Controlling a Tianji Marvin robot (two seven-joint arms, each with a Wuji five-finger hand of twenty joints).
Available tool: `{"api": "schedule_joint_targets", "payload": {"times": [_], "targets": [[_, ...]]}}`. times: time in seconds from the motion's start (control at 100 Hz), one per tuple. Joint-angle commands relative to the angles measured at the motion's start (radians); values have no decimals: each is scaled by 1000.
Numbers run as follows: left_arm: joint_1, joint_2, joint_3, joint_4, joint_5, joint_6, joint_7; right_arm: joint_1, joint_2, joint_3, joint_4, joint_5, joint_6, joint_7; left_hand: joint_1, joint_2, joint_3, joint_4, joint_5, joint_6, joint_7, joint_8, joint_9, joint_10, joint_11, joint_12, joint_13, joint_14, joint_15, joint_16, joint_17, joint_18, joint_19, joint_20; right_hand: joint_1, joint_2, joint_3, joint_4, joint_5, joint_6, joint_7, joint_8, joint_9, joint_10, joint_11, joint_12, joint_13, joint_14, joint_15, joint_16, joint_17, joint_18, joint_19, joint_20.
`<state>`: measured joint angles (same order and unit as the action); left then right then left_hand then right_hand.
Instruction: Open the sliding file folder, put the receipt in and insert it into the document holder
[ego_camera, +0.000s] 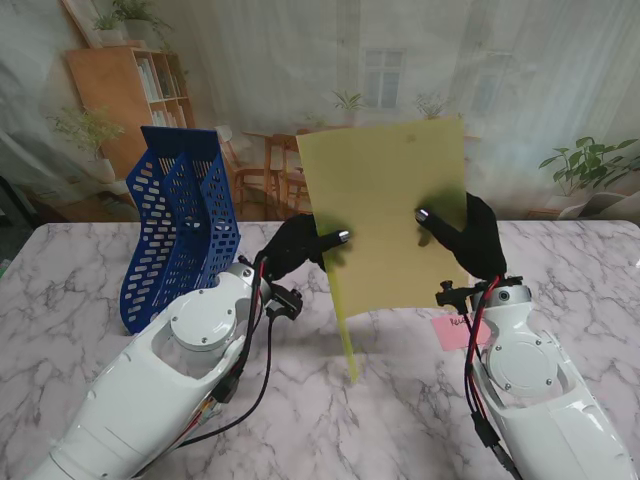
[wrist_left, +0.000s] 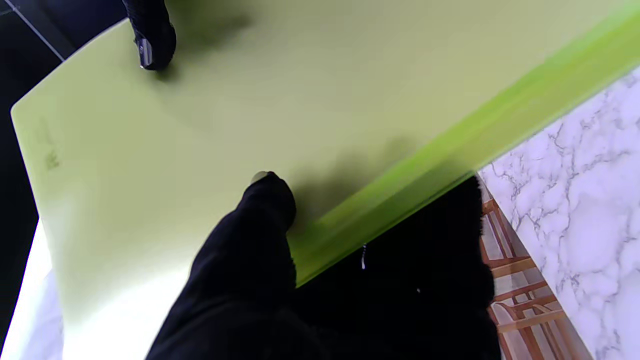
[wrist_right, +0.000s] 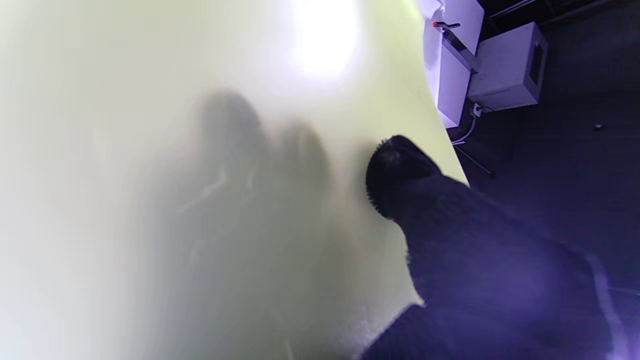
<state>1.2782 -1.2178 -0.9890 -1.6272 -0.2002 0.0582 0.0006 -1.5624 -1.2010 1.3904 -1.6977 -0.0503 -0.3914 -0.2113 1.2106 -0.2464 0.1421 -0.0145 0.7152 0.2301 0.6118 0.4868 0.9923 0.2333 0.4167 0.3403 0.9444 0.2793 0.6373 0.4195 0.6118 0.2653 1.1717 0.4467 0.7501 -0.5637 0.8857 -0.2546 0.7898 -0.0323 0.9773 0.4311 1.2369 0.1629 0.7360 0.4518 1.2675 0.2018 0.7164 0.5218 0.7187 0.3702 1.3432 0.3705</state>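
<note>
Above the worktop (ego_camera: 320, 400) you have the folder (ego_camera: 385, 210) pinched by left hand (ego_camera: 295, 245) and right hand (ego_camera: 475, 240). Its receipt (ego_camera: 452, 333) lies unloaded; the holder (ego_camera: 180, 225) waits empty.

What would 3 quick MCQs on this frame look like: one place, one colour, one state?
1. Where is the holder?
A. To the left of the folder
B. To the right of the folder
C. Under the right arm

2. What colour is the receipt?
A. Blue
B. Pink
C. Green

3. How is the folder held?
A. Flat on the table, untouched
B. By the left hand alone
C. Upright off the table, by both hands

Key:
1 A: the blue holder stands on the table left of the yellow-green folder.
2 B: a pink slip lies on the table beside the right wrist.
3 C: the left hand and right hand each pinch a side, and the sheet stands upright.
</note>
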Motion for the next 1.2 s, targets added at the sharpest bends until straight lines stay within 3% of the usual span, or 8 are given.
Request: {"api": "schedule_joint_targets", "payload": {"times": [0.0,0.19,0.34,0.48,0.59,0.8,0.97,1.19], "targets": [[-15,-5,-3,-16,1,19,-30,-23,-2,2,-2,1,21,0,80,12,70,5,47,1,26,-11,48,25,13,-5,51,66,45,13,99,-40,85,15,67,72,31,29,-14,-32,54,-31,-26,10,-34,-20,21,14,-65,-23,-28,-15,-17,-19],[-52,-4,-3,-9,30,80,-42,-53,0,30,-1,-26,67,-5,80,6,82,0,60,-18,60,6,68,44,43,9,126,54,81,-1,188,-46,131,-41,63,101,-19,34,-98,21,8,-85,-121,31,-54,-55,-37,32,-169,-49,-77,33,-61,-43],[-72,-11,3,12,32,107,-31,-91,15,62,-19,-13,117,62,80,2,86,1,62,-15,71,23,78,54,53,24,155,39,93,-2,214,-57,156,-54,27,109,-96,48,-214,28,-104,-143,-290,31,-66,-76,-170,37,-270,-78,-166,81,-125,-61],[-85,-22,9,34,28,134,-10,-140,41,104,-53,-33,192,169,80,-7,97,0,73,-14,78,33,90,67,53,31,177,33,94,-4,234,-59,167,-69,-46,130,-43,144,-267,44,-339,-46,-439,31,-74,-98,-277,50,-295,-94,-256,96,-165,-46],[-93,-25,15,49,37,137,-1,-170,56,130,-61,-55,197,227,80,-6,89,-1,73,-21,81,41,94,60,51,34,184,25,93,-7,240,-67,170,-81,-29,130,-22,151,-341,43,-384,-42,-509,22,-91,-105,-334,49,-312,-102,-298,92,-182,-48],[-97,-30,24,58,35,141,5,-214,84,176,-58,-36,178,355,80,-3,82,1,71,-32,84,50,95,56,51,37,184,20,90,-8,242,-71,173,-95,36,29,287,193,-504,32,-451,-83,-678,-20,-126,-121,-460,23,-351,-138,-380,54,-238,-45],[-103,-33,34,64,33,143,8,-229,100,195,-49,-14,175,436,80,1,83,2,69,-33,85,53,93,56,51,39,183,20,90,-7,238,-72,174,-101,92,-72,538,231,-687,-110,-445,-172,-753,-108,-176,-144,-522,-19,-374,-166,-417,-26,-261,-32],[-107,-35,42,66,26,147,5,-229,107,188,-39,-66,186,443,80,3,80,1,65,-39,84,55,88,54,51,42,178,21,89,-6,233,-70,176,-108,110,-111,557,218,-690,-231,-531,-290,-744,-154,-215,-160,-518,-37,-366,-174,-407,-68,-250,-32]]}}
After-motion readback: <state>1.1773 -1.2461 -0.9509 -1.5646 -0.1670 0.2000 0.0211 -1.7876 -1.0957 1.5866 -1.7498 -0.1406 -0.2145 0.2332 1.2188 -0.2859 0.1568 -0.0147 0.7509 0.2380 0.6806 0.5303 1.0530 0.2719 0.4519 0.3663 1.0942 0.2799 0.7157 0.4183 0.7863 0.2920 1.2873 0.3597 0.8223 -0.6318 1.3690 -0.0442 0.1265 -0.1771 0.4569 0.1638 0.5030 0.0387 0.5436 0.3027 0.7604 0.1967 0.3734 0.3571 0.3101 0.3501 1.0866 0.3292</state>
